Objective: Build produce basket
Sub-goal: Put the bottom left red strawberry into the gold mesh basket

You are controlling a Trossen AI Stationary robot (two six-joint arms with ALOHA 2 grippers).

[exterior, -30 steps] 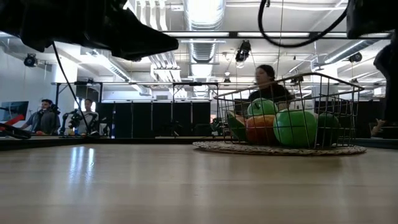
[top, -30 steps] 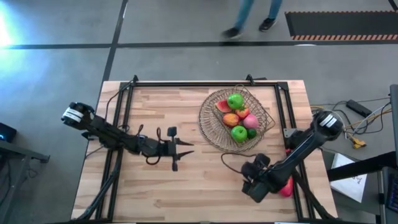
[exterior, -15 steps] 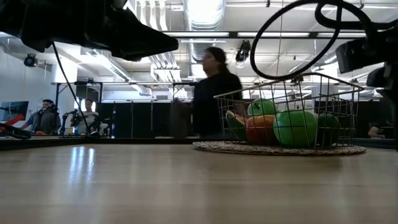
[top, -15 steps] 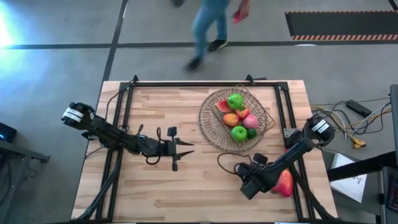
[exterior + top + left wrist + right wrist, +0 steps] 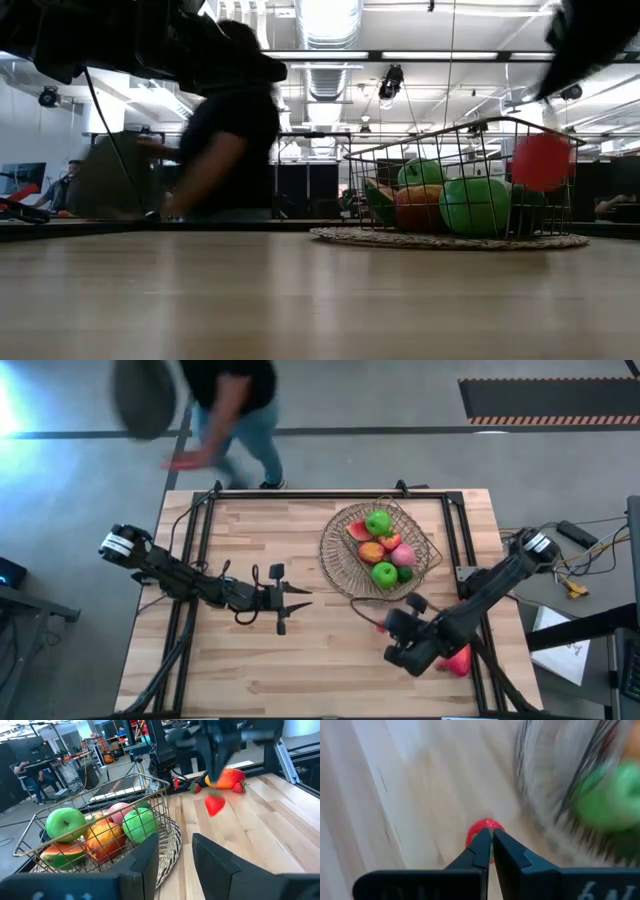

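The right gripper (image 5: 490, 845) has its jaws clenched on a small red piece (image 5: 482, 831), largely hidden behind them, above the surface (image 5: 300, 660) near the basket (image 5: 335, 565). The left gripper (image 5: 297, 603) waits, jaws released, mid-surface.

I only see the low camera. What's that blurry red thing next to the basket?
Observer: A small red strawberry, pinched in the right gripper, above the table.
Operator: Is it over the basket?
Observer: No. From above, it hangs outside the basket, off its near rim.
Operator: What's the other arm doing?
Observer: The left gripper waits open over the middle of the table, holding nothing.
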